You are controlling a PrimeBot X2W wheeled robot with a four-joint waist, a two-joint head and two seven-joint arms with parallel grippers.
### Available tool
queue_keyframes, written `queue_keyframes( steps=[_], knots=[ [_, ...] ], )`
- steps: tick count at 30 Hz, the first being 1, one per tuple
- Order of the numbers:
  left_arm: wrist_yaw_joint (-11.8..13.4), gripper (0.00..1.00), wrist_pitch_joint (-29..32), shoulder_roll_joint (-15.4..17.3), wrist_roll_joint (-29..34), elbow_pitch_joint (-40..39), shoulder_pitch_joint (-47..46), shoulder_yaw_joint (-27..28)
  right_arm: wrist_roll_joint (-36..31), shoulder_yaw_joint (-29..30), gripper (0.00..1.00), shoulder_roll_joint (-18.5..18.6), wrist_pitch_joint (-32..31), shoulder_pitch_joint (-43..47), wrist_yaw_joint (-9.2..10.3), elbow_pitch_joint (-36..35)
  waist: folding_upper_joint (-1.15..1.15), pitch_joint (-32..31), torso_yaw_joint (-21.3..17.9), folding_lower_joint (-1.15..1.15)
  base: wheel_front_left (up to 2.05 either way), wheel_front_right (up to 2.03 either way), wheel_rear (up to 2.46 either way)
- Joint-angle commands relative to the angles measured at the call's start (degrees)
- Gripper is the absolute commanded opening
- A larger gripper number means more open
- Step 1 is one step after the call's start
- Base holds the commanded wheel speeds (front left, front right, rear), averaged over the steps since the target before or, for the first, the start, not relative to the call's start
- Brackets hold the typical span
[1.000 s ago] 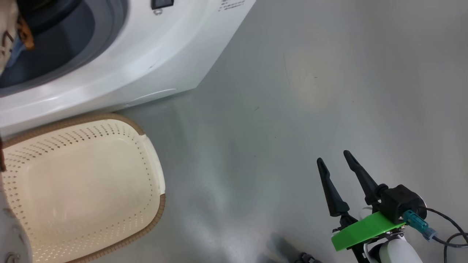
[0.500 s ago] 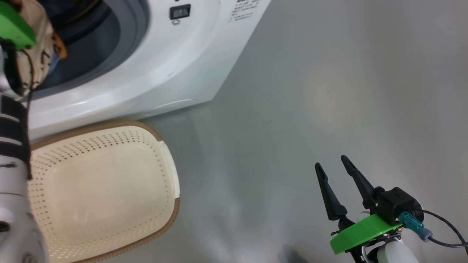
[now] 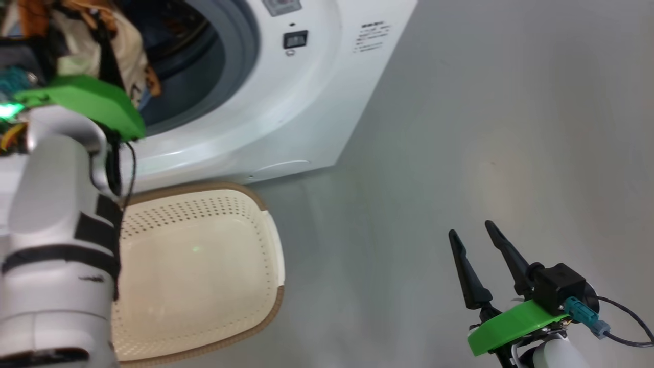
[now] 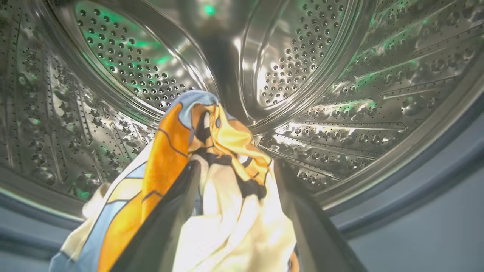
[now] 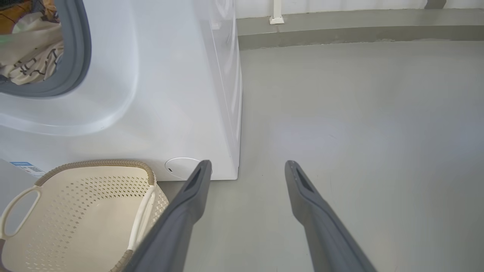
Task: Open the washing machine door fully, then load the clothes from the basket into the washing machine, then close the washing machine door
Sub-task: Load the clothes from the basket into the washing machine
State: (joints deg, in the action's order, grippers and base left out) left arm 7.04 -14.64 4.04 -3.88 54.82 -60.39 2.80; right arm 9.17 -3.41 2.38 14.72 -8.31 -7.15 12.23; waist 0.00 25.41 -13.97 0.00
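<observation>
- Head view: the camera has swung. The left arm (image 3: 56,214) is now at the washer (image 3: 286,112) mouth, with the clothes (image 3: 122,61) bunched there. The basket (image 3: 276,255) sits empty beside the washer. The right gripper (image 3: 470,228) is wide and idle over the floor.
- Left wrist view: the left gripper (image 4: 234,166) has just spread wide inside the drum (image 4: 340,94). The clothes are still draped between its fingers.
- Right wrist view: the basket is bare, so loading looks nearly done and closing the door remains.

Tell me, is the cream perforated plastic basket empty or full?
Empty: the cream perforated plastic basket shows a bare bottom, nothing lying inside it.
</observation>
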Motion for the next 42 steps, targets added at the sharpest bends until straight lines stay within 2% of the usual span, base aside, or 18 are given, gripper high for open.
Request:
queue_keyframes(
  steps=[1,10,25,30,35,42],
  knots=[
    [-0.2,1.00,-0.4,1.3,-0.5,-2.1,1.7,0.5,-0.7,-0.9,1.00,0.5,0.3,0.3,-0.34,-0.9,0.00,-2.0,2.4,0.00,0.00,0.00,0.00],
    [-2.2,1.00,-0.4,-0.6,-1.7,-6.8,8.2,-2.3,-1.8,0.5,1.00,0.5,0.3,0.1,-0.34,-1.2,0.00,-3.4,6.0,0.00,0.00,0.00,0.00],
    [-2.3,1.00,-0.4,-1.1,-5.3,-17.4,18.1,-5.7,-2.8,2.3,1.00,0.5,0.3,-0.7,-0.34,-2.3,0.00,-1.9,7.7,0.00,0.00,0.00,0.00],
    [-1.3,1.00,-0.4,-1.1,-6.6,-25.5,25.8,-7.6,-3.2,4.0,1.00,0.5,0.3,-0.6,-0.34,-3.0,0.00,-1.4,9.0,0.00,0.00,0.00,0.00],
    [0.5,1.00,-0.1,-1.1,-7.7,-33.5,33.4,-10.4,-3.7,5.0,1.00,0.5,0.3,-0.8,-0.34,-3.3,0.00,-1.1,10.1,0.00,0.00,0.00,0.00],
    [3.3,1.00,1.1,-1.2,-9.2,-44.2,42.3,-11.1,-4.0,5.8,1.00,0.5,0.3,-0.8,-0.34,-3.6,0.00,-1.1,11.3,0.00,0.00,0.00,0.00]
  ],
)
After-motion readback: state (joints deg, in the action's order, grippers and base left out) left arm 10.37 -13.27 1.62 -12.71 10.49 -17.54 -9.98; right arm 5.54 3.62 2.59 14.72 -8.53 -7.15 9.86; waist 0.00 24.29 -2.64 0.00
